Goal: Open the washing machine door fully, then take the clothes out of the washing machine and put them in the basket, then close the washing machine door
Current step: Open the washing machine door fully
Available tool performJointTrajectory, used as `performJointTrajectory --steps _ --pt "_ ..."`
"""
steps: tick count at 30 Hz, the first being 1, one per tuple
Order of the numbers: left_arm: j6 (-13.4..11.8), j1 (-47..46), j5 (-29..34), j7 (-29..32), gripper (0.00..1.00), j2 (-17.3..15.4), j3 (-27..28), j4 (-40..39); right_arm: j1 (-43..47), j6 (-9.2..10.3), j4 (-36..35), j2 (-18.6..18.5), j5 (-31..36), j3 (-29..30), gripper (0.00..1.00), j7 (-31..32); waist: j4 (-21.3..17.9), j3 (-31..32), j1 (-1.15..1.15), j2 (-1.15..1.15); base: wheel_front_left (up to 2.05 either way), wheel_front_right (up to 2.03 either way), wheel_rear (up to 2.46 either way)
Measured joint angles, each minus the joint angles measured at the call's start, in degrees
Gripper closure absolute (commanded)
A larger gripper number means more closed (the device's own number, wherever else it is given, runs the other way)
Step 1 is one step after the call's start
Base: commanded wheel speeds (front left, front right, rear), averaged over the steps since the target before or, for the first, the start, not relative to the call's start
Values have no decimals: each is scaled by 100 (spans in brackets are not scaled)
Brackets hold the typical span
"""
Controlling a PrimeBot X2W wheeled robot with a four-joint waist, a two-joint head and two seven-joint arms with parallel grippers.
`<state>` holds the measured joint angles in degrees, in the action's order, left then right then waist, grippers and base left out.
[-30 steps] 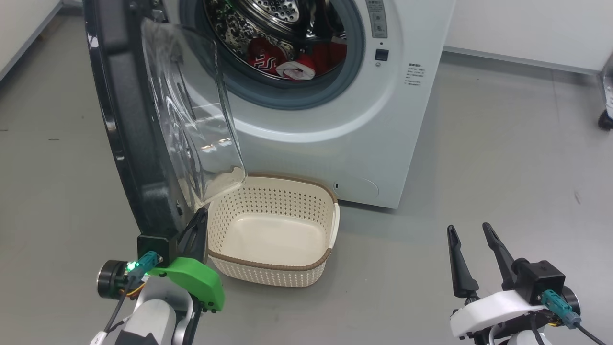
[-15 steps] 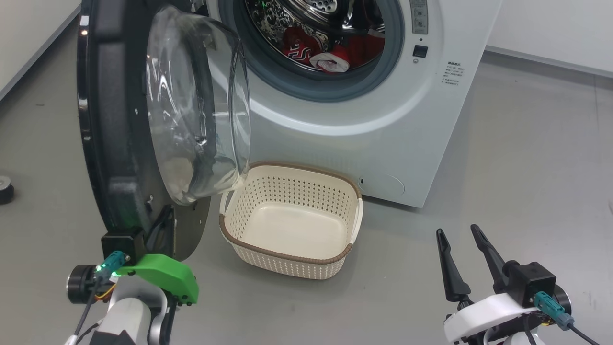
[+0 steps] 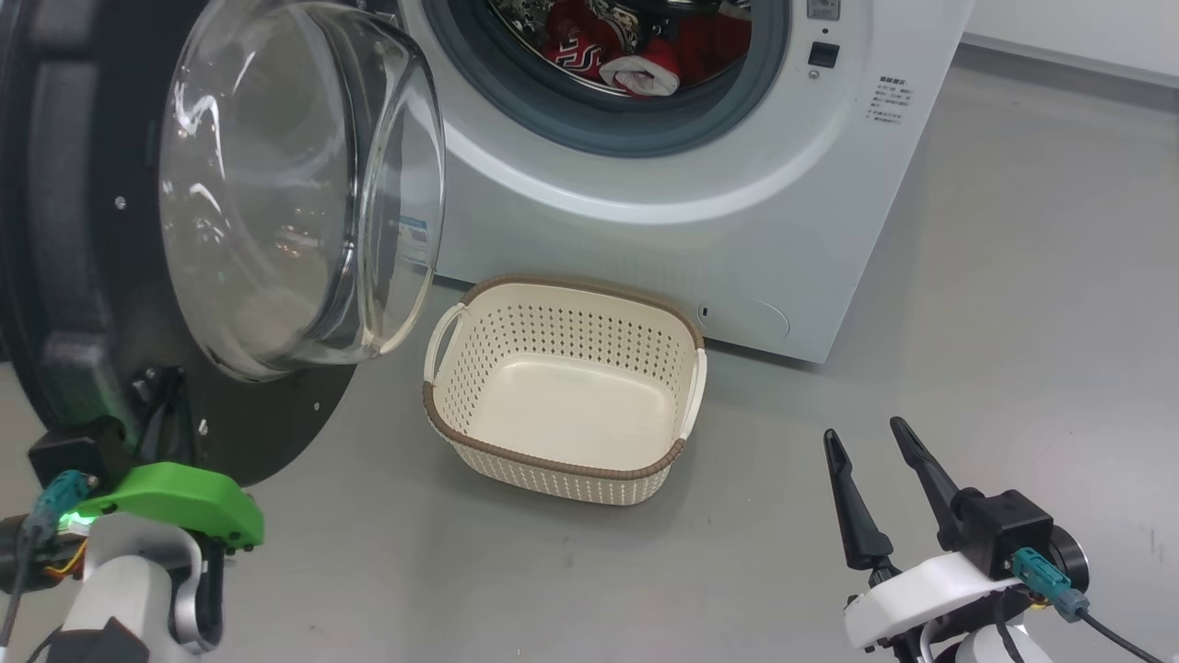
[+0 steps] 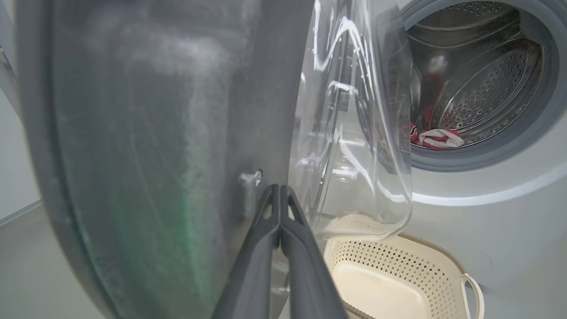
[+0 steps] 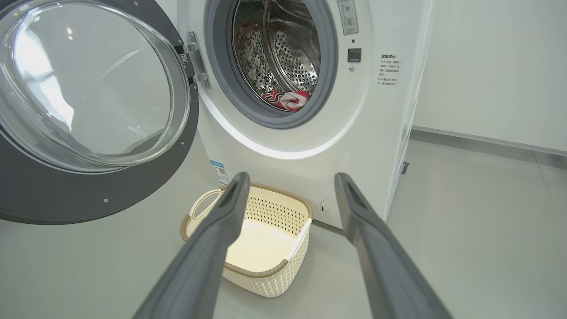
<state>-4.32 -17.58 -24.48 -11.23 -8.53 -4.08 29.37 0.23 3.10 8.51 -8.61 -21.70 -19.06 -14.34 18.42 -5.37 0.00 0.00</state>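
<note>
While left gripper (image 4: 280,190) stays pinched closed, washing machine door (image 3: 276,184) swung wider; right gripper (image 3: 862,428) spread, empty.

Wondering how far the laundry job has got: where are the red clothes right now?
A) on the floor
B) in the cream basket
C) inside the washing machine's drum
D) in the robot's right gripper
C: the clothes lie inside the drum of the washing machine, while the basket holds nothing and the right gripper stands open, with nothing between its fingers.
</note>
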Motion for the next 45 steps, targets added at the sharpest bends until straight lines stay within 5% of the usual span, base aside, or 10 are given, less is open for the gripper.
performJointTrajectory --steps 24,45 --pt "-78 -540 -475 -53 100 -837 990 250 -542 15 -171 -155 334 -97 0 255 -306 -944 0 0 0 0 0" --pt "-77 -828 -625 -196 100 -954 1290 716 -759 105 -201 -309 422 4 0 353 -406 -1353 0 0 0 0 0"
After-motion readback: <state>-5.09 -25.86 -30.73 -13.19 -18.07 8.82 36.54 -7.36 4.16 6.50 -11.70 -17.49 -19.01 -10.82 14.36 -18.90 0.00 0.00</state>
